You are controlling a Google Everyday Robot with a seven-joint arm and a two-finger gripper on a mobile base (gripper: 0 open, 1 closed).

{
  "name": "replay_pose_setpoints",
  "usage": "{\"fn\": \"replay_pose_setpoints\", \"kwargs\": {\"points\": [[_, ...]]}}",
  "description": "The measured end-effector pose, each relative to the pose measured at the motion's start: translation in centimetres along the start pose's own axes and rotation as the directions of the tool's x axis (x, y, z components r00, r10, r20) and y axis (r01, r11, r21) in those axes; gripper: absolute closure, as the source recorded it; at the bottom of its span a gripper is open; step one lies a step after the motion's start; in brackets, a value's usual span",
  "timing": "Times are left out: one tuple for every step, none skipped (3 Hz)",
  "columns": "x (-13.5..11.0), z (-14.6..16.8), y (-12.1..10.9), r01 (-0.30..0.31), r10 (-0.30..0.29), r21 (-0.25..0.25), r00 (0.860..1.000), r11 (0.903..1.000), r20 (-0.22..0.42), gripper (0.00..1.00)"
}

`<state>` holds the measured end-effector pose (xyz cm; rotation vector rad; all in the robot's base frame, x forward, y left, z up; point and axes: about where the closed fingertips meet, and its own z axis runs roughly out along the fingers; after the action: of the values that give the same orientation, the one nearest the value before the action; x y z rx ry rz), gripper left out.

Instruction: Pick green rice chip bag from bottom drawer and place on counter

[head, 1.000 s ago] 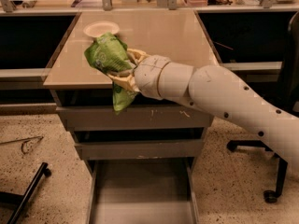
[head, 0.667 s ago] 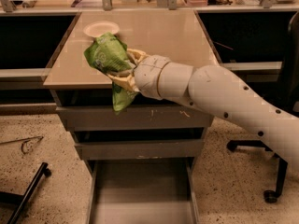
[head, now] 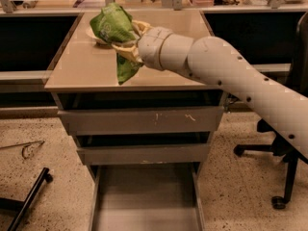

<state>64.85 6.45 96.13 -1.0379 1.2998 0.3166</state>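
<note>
My gripper (head: 123,41) hangs over the left half of the counter (head: 163,71), my fingers (head: 126,49) pinched on the green rice chip bag (head: 109,25) across its crumpled middle. The puffed top stands up above my grip and a loose tail droops toward the counter's front edge; whether that tail touches the surface I cannot tell. Well below the counter the bottom drawer (head: 144,196) is pulled open, its grey floor showing. So I judge the lifting done and only the setting down left. The bag looks to weigh almost nothing, being soft foil with air and brittle chips inside, and I would guess it is slick too — squeeze harder and I crush the chips, squeeze less and it may slide out. A fold or the gathered middle looks like the safest hold, where the foil bunches and gives my pads something to bite. At the back left of the counter, just behind the bag, sits a white bowl (head: 92,34) — I would set the bag down on bare surface nearer the front, clear of that rim.
</note>
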Motion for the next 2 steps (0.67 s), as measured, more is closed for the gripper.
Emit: {"fn": "replay_pose_setpoints", "kwargs": {"points": [[1.4, 3.0, -3.4, 0.024, -0.022, 0.054, 0.999, 0.9982, -0.038, 1.00], [2.6, 6.4, -3.5, -0.062, 0.068, 0.080, 0.995, 0.9949, -0.071, 1.00]]}}
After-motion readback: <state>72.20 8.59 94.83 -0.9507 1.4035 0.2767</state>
